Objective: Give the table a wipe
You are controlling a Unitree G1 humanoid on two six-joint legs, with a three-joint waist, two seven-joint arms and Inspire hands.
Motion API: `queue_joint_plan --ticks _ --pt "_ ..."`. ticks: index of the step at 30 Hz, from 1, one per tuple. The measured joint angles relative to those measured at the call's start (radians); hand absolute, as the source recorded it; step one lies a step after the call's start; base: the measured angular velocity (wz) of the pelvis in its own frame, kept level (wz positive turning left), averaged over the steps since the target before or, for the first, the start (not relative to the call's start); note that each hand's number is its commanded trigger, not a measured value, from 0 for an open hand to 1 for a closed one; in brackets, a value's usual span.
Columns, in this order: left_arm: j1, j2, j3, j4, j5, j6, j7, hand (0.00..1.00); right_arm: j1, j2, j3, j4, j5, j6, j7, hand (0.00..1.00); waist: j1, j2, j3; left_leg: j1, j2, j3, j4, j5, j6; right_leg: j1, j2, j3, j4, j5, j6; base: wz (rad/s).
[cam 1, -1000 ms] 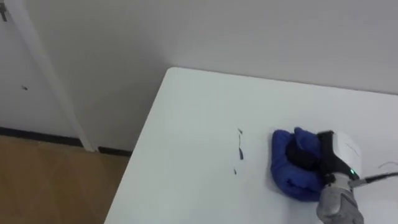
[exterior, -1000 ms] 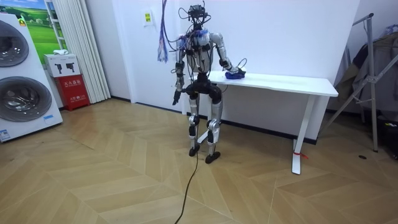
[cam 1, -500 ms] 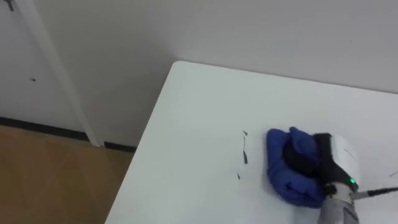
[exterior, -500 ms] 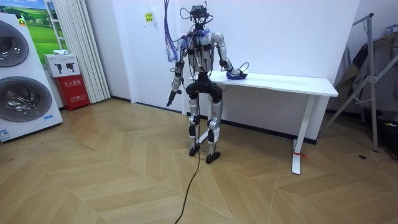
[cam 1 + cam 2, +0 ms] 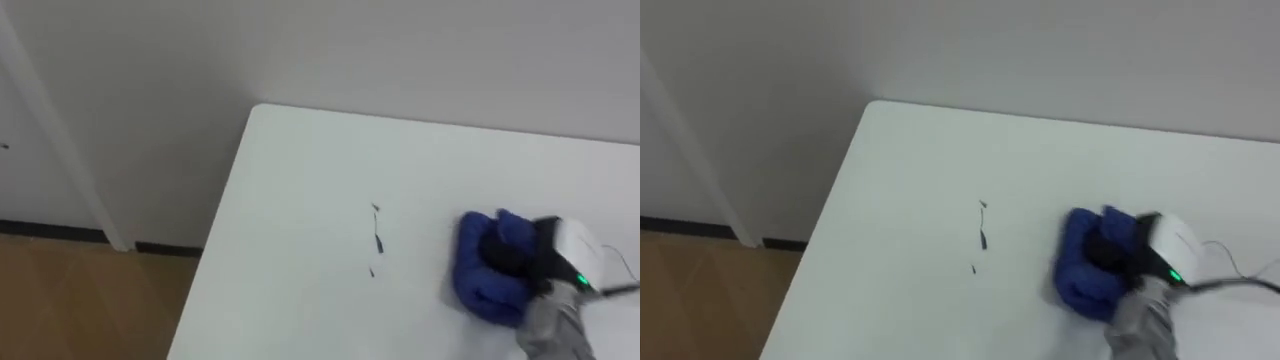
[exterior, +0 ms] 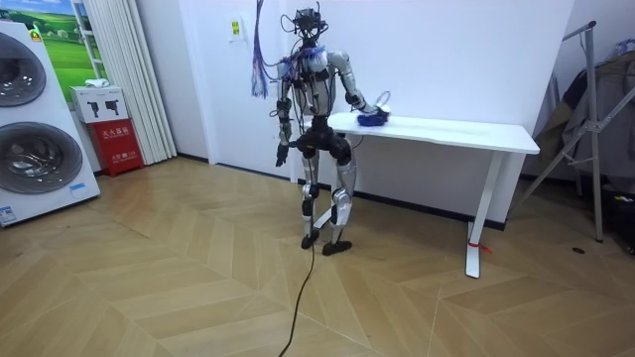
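A white table (image 5: 300,190) stands against the wall, and its far left corner is in front of me. A few short dark marks (image 5: 376,238) lie on its top. To the right of them lies a bunched blue cloth (image 5: 485,268), a short gap away from the marks. My right hand (image 5: 566,246) rests on the cloth with its dark fingers curled into the folds. In the room view I stand at the table's (image 6: 446,129) left end, with my right hand and the cloth (image 6: 372,118) on top. My left hand (image 6: 282,156) hangs at my side.
The table's left edge (image 5: 215,260) drops to a wooden floor. The wall runs close behind the table. In the room view, washing machines (image 6: 30,129) and a red box (image 6: 117,145) stand at the left, and a metal rack (image 6: 585,119) stands at the right.
The cloth and my right hand slid first towards the dark marks, then back right, widening the gap. My left arm swung out a little and came back. The head view shifted.
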Motion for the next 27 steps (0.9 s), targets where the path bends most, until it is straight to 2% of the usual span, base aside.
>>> queue_joint_plan --ticks 1,2,3,4,5,6,7,8,9,10,11,12,13,14,15,16,17,18,19,20,21,22,23,24,25,26,27 --pt "-0.032 0.000 -0.003 0.028 0.000 -0.021 0.000 0.00 -0.061 0.042 0.043 0.026 -0.050 -0.017 0.024 1.00 0.040 0.004 0.0062 -0.029 0.019 0.004 0.037 -0.013 -0.007 -0.048 -0.044 -0.027 0.123 -0.021 0.002 -0.09" --pt "-0.045 0.001 -0.003 0.023 0.003 -0.043 0.001 0.00 -0.098 0.062 0.053 0.037 -0.077 -0.045 0.033 1.00 0.086 0.001 0.0067 -0.060 0.027 -0.004 0.068 -0.026 -0.014 -0.082 -0.119 -0.039 0.228 -0.052 0.004 0.15" --pt "-0.051 0.005 -0.002 0.020 -0.003 -0.055 0.003 0.00 -0.138 0.064 0.056 0.073 -0.092 -0.069 0.029 1.00 0.114 0.000 0.0057 -0.099 0.030 -0.026 0.101 -0.034 -0.018 -0.099 -0.202 -0.043 0.282 -0.064 0.010 0.35" --pt "-0.048 0.010 -0.003 0.021 -0.010 -0.055 0.005 0.00 -0.157 0.062 0.056 0.095 -0.095 -0.074 0.023 1.00 0.116 -0.003 0.0042 -0.121 0.031 -0.045 0.119 -0.037 -0.020 -0.106 -0.242 -0.041 0.296 -0.064 0.011 0.61" --pt "-0.039 0.023 0.000 0.023 -0.017 -0.053 0.009 0.00 -0.167 0.057 0.042 0.125 -0.084 -0.077 -0.003 1.00 0.116 -0.015 -0.0016 -0.170 0.038 -0.082 0.153 -0.038 -0.029 -0.120 -0.298 -0.019 0.300 -0.059 0.019 0.73" --pt "-0.025 0.040 0.009 0.023 -0.016 -0.052 0.013 0.00 -0.147 0.051 0.023 0.117 -0.040 -0.089 -0.045 1.00 0.107 -0.017 -0.0021 -0.206 0.052 -0.122 0.174 -0.039 -0.044 -0.123 -0.329 0.013 0.266 -0.055 0.027 0.76" --pt "-0.020 0.050 0.010 0.023 -0.016 -0.051 0.014 0.00 -0.130 0.045 0.018 0.115 -0.018 -0.101 -0.071 1.00 0.097 -0.017 -0.0022 -0.215 0.059 -0.147 0.181 -0.037 -0.053 -0.113 -0.338 0.023 0.238 -0.051 0.033 0.96" --pt "-0.013 0.070 0.026 0.022 -0.014 -0.050 0.013 0.00 -0.092 0.043 -0.017 0.113 0.015 -0.134 -0.104 1.00 0.057 -0.018 -0.0034 -0.234 0.071 -0.202 0.190 -0.034 -0.073 -0.083 -0.346 0.038 0.161 -0.038 0.050 1.22" --pt "-0.006 0.090 0.047 0.019 -0.013 -0.050 0.013 0.00 -0.043 0.039 -0.060 0.102 0.026 -0.157 -0.125 1.00 0.011 -0.023 -0.0065 -0.244 0.081 -0.261 0.188 -0.027 -0.096 -0.052 -0.347 0.042 0.079 -0.012 0.057 1.31" --pt "-0.001 0.101 0.060 0.015 -0.013 -0.050 0.013 0.00 -0.015 0.032 -0.074 0.102 0.035 -0.172 -0.135 1.00 -0.014 -0.032 -0.0110 -0.240 0.087 -0.286 0.183 -0.022 -0.111 -0.030 -0.343 0.037 0.034 0.014 0.060 1.31" --pt "0.026 0.126 0.078 -0.018 -0.003 -0.043 0.013 0.00 0.046 0.020 -0.107 0.100 0.036 -0.202 -0.153 1.00 -0.067 -0.044 -0.0156 -0.230 0.104 -0.317 0.173 -0.014 -0.141 0.014 -0.328 0.015 -0.051 0.068 0.063 0.93" --pt "0.038 0.139 0.089 -0.035 0.006 -0.041 0.013 0.00 0.079 0.011 -0.127 0.095 0.036 -0.215 -0.158 1.00 -0.084 -0.053 -0.0163 -0.220 0.118 -0.323 0.170 -0.013 -0.159 0.029 -0.317 0.015 -0.087 0.093 0.067 0.73" --pt "0.061 0.157 0.119 -0.062 0.014 -0.041 0.013 0.00 0.139 -0.010 -0.169 0.087 0.039 -0.231 -0.165 1.00 -0.096 -0.064 -0.0194 -0.199 0.161 -0.323 0.169 -0.015 -0.199 0.040 -0.279 0.018 -0.122 0.132 0.080 0.09" --pt "0.083 0.168 0.142 -0.070 0.007 -0.049 0.016 0.00 0.175 -0.043 -0.185 0.069 0.056 -0.234 -0.167 1.00 -0.092 -0.071 -0.0211 -0.170 0.203 -0.319 0.168 -0.021 -0.245 0.024 -0.236 0.006 -0.101 0.131 0.113 -0.36" --pt "0.097 0.159 0.145 -0.069 -0.012 -0.053 0.020 0.00 0.200 -0.088 -0.194 0.069 0.068 -0.229 -0.164 1.00 -0.089 -0.039 -0.0411 -0.147 0.267 -0.307 0.167 -0.024 -0.273 0.007 -0.201 -0.015 -0.026 0.064 0.158 -0.50" --pt "0.103 0.147 0.142 -0.071 -0.018 -0.053 0.018 0.00 0.206 -0.105 -0.202 0.067 0.065 -0.220 -0.160 1.00 -0.097 -0.025 -0.0437 -0.139 0.296 -0.299 0.159 -0.017 -0.265 -0.012 -0.182 -0.019 0.012 0.028 0.129 -0.40" --pt "0.110 0.121 0.134 -0.074 -0.028 -0.055 0.015 0.00 0.207 -0.125 -0.222 0.062 0.063 -0.202 -0.145 1.00 -0.115 -0.019 -0.0416 -0.121 0.330 -0.261 0.129 0.020 -0.217 -0.044 -0.165 -0.016 0.076 -0.030 0.106 -0.21" --pt "0.111 0.087 0.127 -0.074 -0.034 -0.054 0.014 0.00 0.207 -0.146 -0.227 0.037 0.062 -0.176 -0.122 1.00 -0.118 -0.026 -0.0368 -0.102 0.338 -0.208 0.110 0.063 -0.213 -0.072 -0.157 -0.001 0.117 -0.065 0.076 -0.20" --pt "0.112 0.067 0.126 -0.071 -0.032 -0.054 0.014 0.00 0.206 -0.153 -0.229 0.024 0.060 -0.160 -0.107 1.00 -0.118 -0.021 -0.0371 -0.102 0.335 -0.177 0.119 0.069 -0.213 -0.076 -0.145 0.003 0.120 -0.073 0.064 -0.31" --pt "0.119 0.040 0.126 -0.067 -0.032 -0.054 0.012 0.00 0.199 -0.152 -0.225 -0.016 0.050 -0.123 -0.073 1.00 -0.107 -0.024 -0.0338 -0.109 0.321 -0.118 0.156 0.070 -0.214 -0.089 -0.125 0.019 0.120 -0.083 0.038 -0.36" --pt "0.119 0.027 0.123 -0.066 -0.031 -0.052 0.007 0.00 0.173 -0.147 -0.195 -0.047 0.049 -0.100 -0.039 1.00 -0.102 -0.020 -0.0284 -0.132 0.297 -0.104 0.211 0.061 -0.200 -0.095 -0.108 0.038 0.113 -0.087 0.010 -0.41" --pt "0.119 0.024 0.119 -0.064 -0.032 -0.052 0.004 0.00 0.156 -0.144 -0.183 -0.066 0.049 -0.089 -0.017 1.00 -0.097 -0.028 -0.0243 -0.145 0.278 -0.104 0.242 0.049 -0.183 -0.096 -0.101 0.046 0.111 -0.087 -0.002 -0.50" --pt "0.118 0.016 0.109 -0.053 -0.032 -0.050 -0.004 0.00 0.101 -0.142 -0.144 -0.099 0.047 -0.082 0.020 1.00 -0.083 -0.020 -0.0076 -0.172 0.216 -0.109 0.288 0.011 -0.148 -0.096 -0.092 0.047 0.100 -0.079 -0.026 -0.44" --pt "0.120 0.012 0.091 -0.052 -0.035 -0.043 -0.015 0.00 0.036 -0.134 -0.118 -0.108 0.038 -0.081 0.044 1.00 -0.074 -0.003 0.0040 -0.206 0.146 -0.117 0.301 -0.021 -0.116 -0.096 -0.073 0.050 0.082 -0.071 -0.039 -0.38" --pt "0.118 0.011 0.081 -0.053 -0.037 -0.039 -0.016 0.00 0.011 -0.129 -0.111 -0.118 0.026 -0.081 0.051 1.00 -0.066 0.005 0.0078 -0.221 0.111 -0.116 0.294 -0.029 -0.102 -0.100 -0.064 0.052 0.076 -0.069 -0.043 -0.30" --pt "0.117 0.008 0.066 -0.061 -0.044 -0.033 -0.015 0.00 -0.038 -0.123 -0.090 -0.127 0.003 -0.081 0.053 1.00 -0.038 0.020 0.0147 -0.226 0.042 -0.109 0.248 -0.034 -0.065 -0.113 -0.049 0.066 0.071 -0.069 -0.050 -0.53" --pt "0.119 0.009 0.067 -0.061 -0.046 -0.029 -0.011 0.00 -0.078 -0.101 -0.073 -0.122 -0.020 -0.083 0.058 1.00 -0.001 0.019 0.0122 -0.217 0.003 -0.130 0.210 -0.019 -0.044 -0.122 -0.035 0.089 0.056 -0.065 -0.059 -0.52"
